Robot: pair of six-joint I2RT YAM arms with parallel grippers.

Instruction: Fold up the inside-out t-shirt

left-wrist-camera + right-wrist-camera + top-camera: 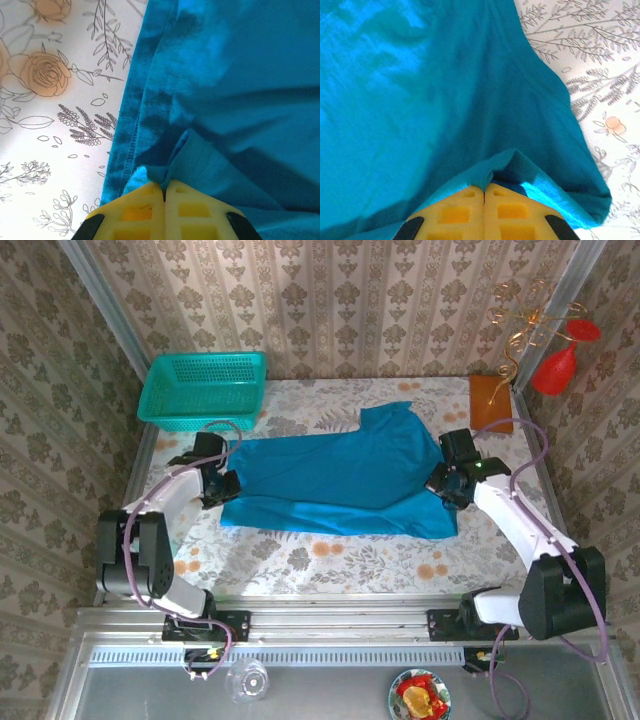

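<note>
shirt: the shirt [340, 475] lies spread across the middle of the table [300, 560], between the two arms, with one flap turned up toward the far edge
left gripper: the left gripper [164, 190] is clenched on a small pinch of cloth just inside the stitched hem at the shirt's left edge
right gripper: the right gripper [484, 189] is clenched on a raised fold near the shirt's right edge
risk, slip: both pinches look shallow, and thin cloth could slide out if the arms pull apart or lift fast
risk, skew: if one arm rises ahead of the other, the cloth would twist and the fold land crooked
risk, layers: a pinch holding only the top layer would leave the lower one on the table, bunching the fold
risk, basket: the basket [203, 388] sits near the left arm, and a wide swing could brush it
hidden: how many layers each pinch holds cannot be told; the sleeves and collar are hard to make out; from above the wrists cover the fingertips
</note>
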